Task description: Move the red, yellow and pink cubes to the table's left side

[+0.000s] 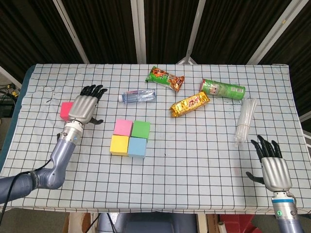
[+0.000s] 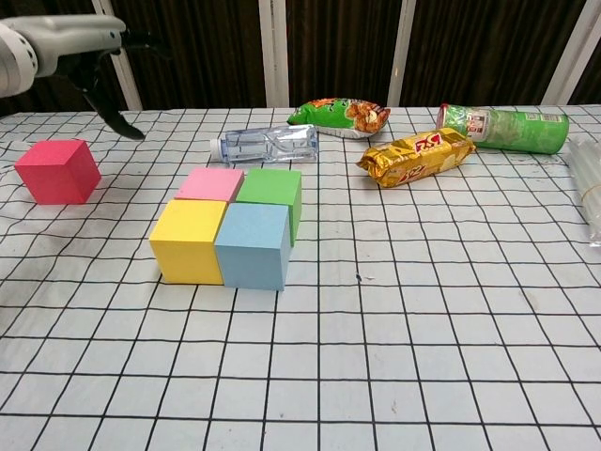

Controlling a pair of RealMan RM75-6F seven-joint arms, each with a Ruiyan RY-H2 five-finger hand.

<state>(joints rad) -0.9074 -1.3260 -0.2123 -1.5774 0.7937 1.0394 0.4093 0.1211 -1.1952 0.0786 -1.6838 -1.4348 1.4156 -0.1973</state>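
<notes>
Nearby, water bottle (image 2: pixel 268 144) — just behind pink cube (image 2: pixel 210 183).

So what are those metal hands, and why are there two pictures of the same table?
They belong to a robot with two arms, steered by a person. One picture comes from a camera on the robot's head, looking down. The other comes from its chest, looking across the table.

The left hand hangs open above the table, holding nothing. The red cube sits on the cloth beside it. The right hand is open too, near the table's front corner.

In the middle, four cubes sit pressed together: pink cube, green cube, yellow cube and blue cube. Behind them lie a water bottle, two snack bags, a green crisp tube and a clear plastic bundle.
</notes>
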